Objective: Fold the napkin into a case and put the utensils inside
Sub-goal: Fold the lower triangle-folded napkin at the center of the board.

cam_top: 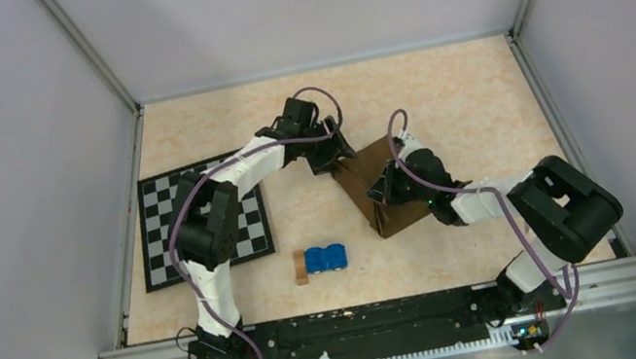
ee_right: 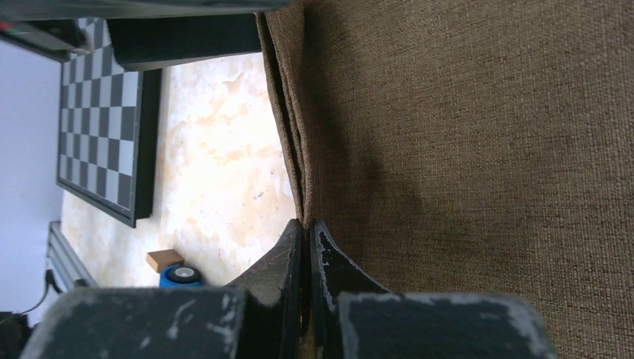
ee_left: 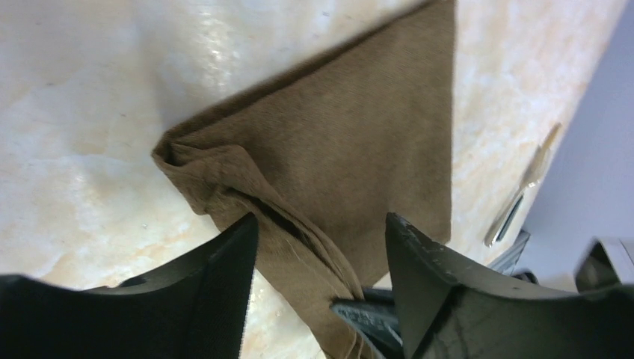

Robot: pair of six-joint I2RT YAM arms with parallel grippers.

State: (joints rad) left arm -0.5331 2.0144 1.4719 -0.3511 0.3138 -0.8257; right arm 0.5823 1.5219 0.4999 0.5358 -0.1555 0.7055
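One checkered mat (cam_top: 204, 224) lies at the left of the table (cam_top: 457, 96). Near the front edge, right of the mat, a small tan block (cam_top: 300, 268) sits just beside a blue object (cam_top: 326, 258).

Farther back, the left gripper (cam_top: 330, 159) is at the far left corner of the napkin (cam_top: 360, 180). In the left wrist view its jaws stand wide apart (ee_left: 321, 221), and the napkin's (ee_left: 359, 142) bunched, layered edge passes between them. I cannot tell whether either finger touches the cloth.

The napkin lies folded at the middle of the table. Its long axis runs from the far end to the near end, with the near end swung a little to the right. The far corner points at the left gripper.

The right gripper (cam_top: 380, 194) reaches in from the right over the cloth. The right wrist view shows its jaws (ee_right: 306, 232) pinched tight on the napkin's (ee_right: 463, 149) stacked edge.
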